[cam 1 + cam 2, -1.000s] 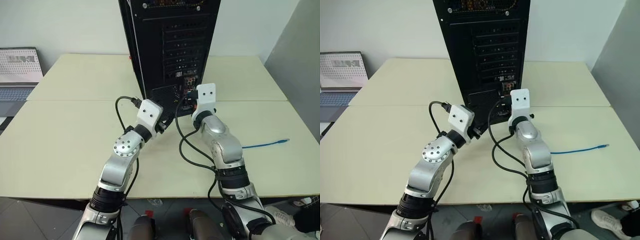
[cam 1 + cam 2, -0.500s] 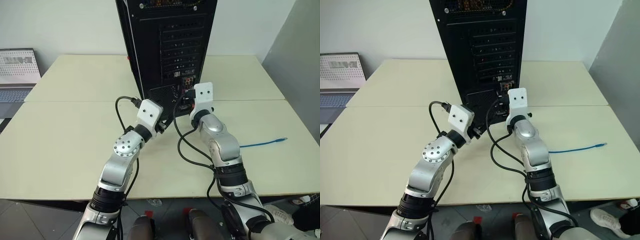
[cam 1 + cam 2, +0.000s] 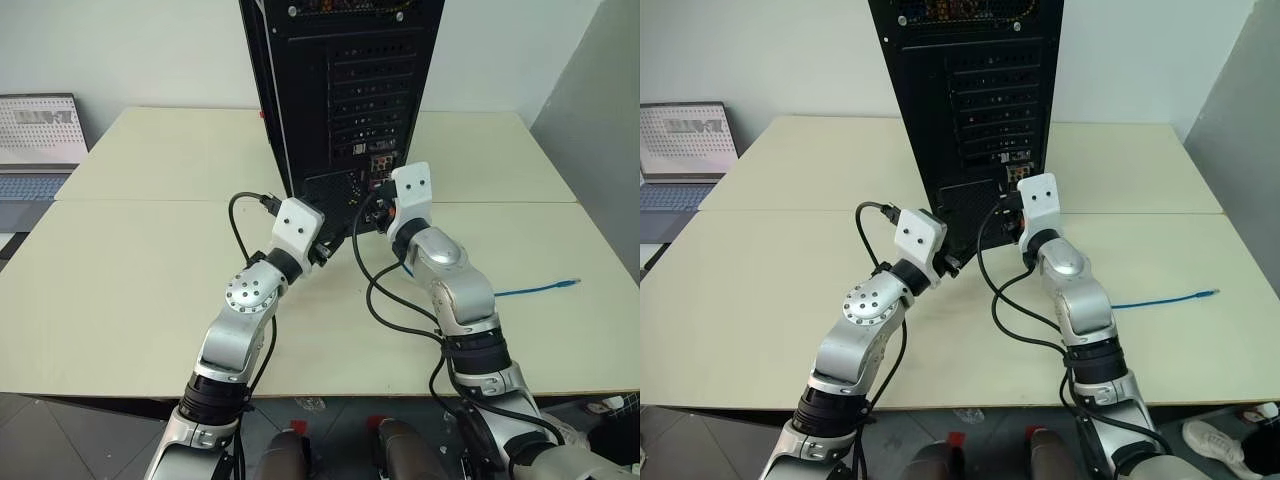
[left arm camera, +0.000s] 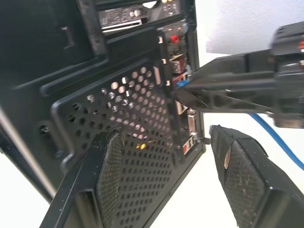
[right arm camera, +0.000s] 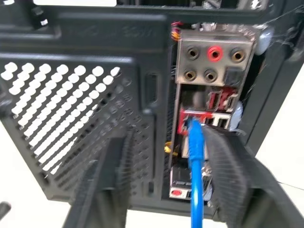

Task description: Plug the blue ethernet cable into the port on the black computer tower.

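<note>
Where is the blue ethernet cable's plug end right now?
The blue ethernet cable runs up between the right gripper's open fingers, its plug at a socket low on the black computer tower's rear.

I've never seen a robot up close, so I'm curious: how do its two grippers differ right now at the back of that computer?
The right gripper has its fingers on either side of the blue ethernet cable, whose plug sits in a port; the left gripper has nothing between its fingers. The right gripper faces the socket panel of the black computer tower; the left gripper faces the mesh vent. Both are open and close to the tower's rear.
</note>
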### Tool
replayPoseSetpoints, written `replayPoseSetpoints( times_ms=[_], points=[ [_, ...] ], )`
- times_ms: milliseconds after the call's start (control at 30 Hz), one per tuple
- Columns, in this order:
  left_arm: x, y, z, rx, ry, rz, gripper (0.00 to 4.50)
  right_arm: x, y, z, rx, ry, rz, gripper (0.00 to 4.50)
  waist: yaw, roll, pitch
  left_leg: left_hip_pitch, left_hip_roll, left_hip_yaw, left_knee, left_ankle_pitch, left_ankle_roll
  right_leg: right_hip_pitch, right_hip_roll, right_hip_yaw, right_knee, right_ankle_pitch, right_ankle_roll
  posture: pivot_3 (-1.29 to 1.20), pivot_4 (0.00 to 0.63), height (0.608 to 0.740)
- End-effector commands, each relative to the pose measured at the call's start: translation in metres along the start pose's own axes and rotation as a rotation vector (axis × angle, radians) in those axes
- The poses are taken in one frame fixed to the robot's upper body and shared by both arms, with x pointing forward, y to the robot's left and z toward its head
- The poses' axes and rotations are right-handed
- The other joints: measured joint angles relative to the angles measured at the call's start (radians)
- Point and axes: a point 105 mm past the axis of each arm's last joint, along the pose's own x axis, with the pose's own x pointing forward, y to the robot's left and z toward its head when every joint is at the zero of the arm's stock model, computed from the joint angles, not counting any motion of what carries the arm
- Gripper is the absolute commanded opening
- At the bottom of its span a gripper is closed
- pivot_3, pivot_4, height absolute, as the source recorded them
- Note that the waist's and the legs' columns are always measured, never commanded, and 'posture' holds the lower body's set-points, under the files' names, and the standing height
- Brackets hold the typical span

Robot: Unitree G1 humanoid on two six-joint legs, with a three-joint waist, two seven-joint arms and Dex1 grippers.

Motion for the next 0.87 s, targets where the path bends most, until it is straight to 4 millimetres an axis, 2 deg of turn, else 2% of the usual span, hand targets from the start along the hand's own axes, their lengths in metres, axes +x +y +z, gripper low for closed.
replayPoseSetpoints(
  times_ms=[33,133,233,300,433,567,733,867],
  points=[
    [-0.002,0.01,0.016,0.026,-0.041,0.007,3.01,-0.018,-0.007,0.023,-0.033,-0.072,0.044,3.15,0.004,0.0,0.0,0.0,0.0,0.0,0.0,0.0,0.0,0.0,0.0,0.0,0.0,0.0,0.0,0.0,0.15,0.74],
    [-0.003,0.014,0.016,0.037,-0.021,-0.007,3.01,-0.029,-0.015,0.025,-0.058,-0.069,0.074,3.79,0.005,0.0,0.0,0.0,0.0,0.0,0.0,0.0,0.0,0.0,0.0,0.0,0.0,0.0,0.0,0.0,0.15,0.74],
    [-0.005,0.018,0.019,0.063,-0.004,-0.038,3.01,-0.045,-0.02,0.029,-0.103,-0.078,0.175,4.45,0.008,0.0,0.0,0.0,-0.001,-0.001,0.0,0.0,0.0,0.0,0.0,-0.001,0.0,0.0,0.0,0.0,0.15,0.74],
    [-0.009,0.019,0.019,0.102,0.016,-0.083,3.01,-0.059,-0.025,0.033,-0.179,-0.118,0.249,4.45,0.01,0.0,0.0,0.0,-0.001,0.0,0.0,0.0,0.0,0.001,0.0,-0.001,-0.001,0.0,0.0,0.0,0.15,0.74],
    [-0.019,0.026,0.02,0.129,0.021,-0.127,3.01,-0.08,-0.036,0.028,-0.221,-0.102,0.36,4.45,0.012,0.0,0.001,0.0,-0.001,0.0,0.0,0.0,0.0,0.002,0.0,-0.001,-0.002,0.0,0.0,0.0,0.15,0.74],
    [-0.032,0.037,0.016,0.119,0.067,-0.179,3.01,-0.099,-0.058,0.023,-0.226,-0.041,0.416,4.45,0.012,0.0,0.001,0.0,0.0,0.0,0.0,0.0,0.0,0.002,0.0,-0.001,-0.002,0.0,0.0,0.0,0.15,0.74],
    [-0.047,0.047,0.017,0.068,0.099,-0.241,3.01,-0.113,-0.074,0.034,-0.196,-0.019,0.459,4.45,0.013,-0.001,0.001,0.0,0.0,-0.001,0.0,0.0,0.0,0.002,0.0,-0.001,-0.002,0.0,0.0,0.0,0.15,0.74],
    [-0.056,0.053,0.018,0.051,0.118,-0.278,3.01,-0.116,-0.084,0.041,-0.192,-0.015,0.46,4.45,0.014,-0.001,0.001,0.001,0.0,-0.001,0.0,0.0,0.0,0.003,0.0,-0.001,-0.003,0.0,0.0,0.0,0.15,0.74]
  ],
)
